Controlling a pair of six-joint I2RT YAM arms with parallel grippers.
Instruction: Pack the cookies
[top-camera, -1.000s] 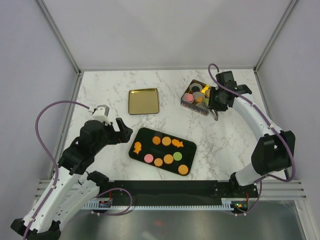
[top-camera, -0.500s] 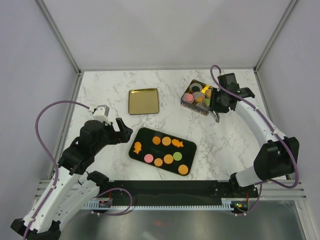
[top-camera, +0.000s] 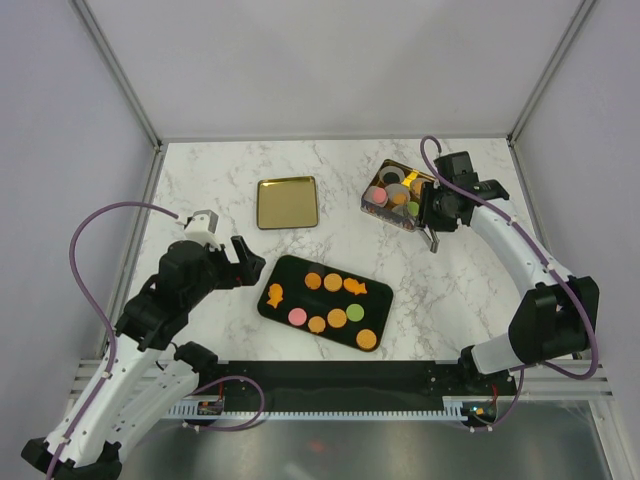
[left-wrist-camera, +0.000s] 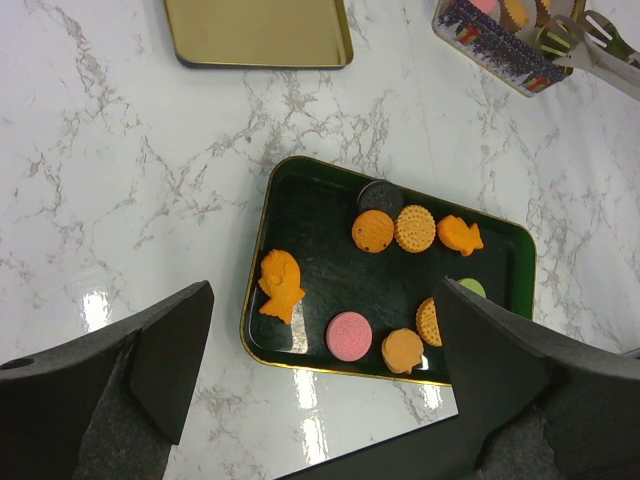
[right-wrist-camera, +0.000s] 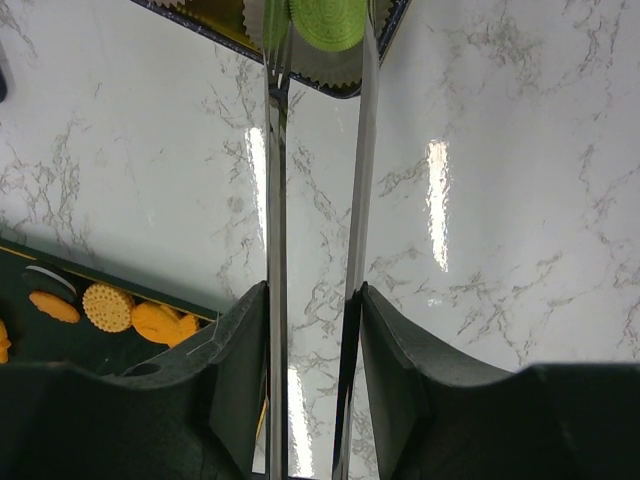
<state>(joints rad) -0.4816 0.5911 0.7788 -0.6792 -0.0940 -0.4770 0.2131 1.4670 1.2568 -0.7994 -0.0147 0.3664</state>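
Observation:
Several cookies (top-camera: 333, 283), orange, pink and green, round and fish-shaped, lie on a black tray (top-camera: 290, 277). The left wrist view shows them closer, among them a pink cookie (left-wrist-camera: 348, 335) and a dark cookie (left-wrist-camera: 380, 193). My left gripper (top-camera: 246, 260) hangs open above the tray's left end (left-wrist-camera: 322, 300). My right gripper (top-camera: 437, 207) is shut on metal tongs (right-wrist-camera: 276, 200) beside a tin (top-camera: 372, 208). A green cookie (right-wrist-camera: 327, 20) sits between the tong tips at the tin's corner (right-wrist-camera: 345, 88). More cookies in paper cups fill the tin.
A gold lid (top-camera: 287, 202) lies flat at the back, left of the tin. Marble table (top-camera: 220, 180) surrounds everything. Grey walls close in the back and both sides. The tray's right end shows at the lower left of the right wrist view (right-wrist-camera: 20, 270).
My right wrist has shifted slightly toward the front beside the tin, the tongs moving with it. The left arm and the tray's cookies have not moved.

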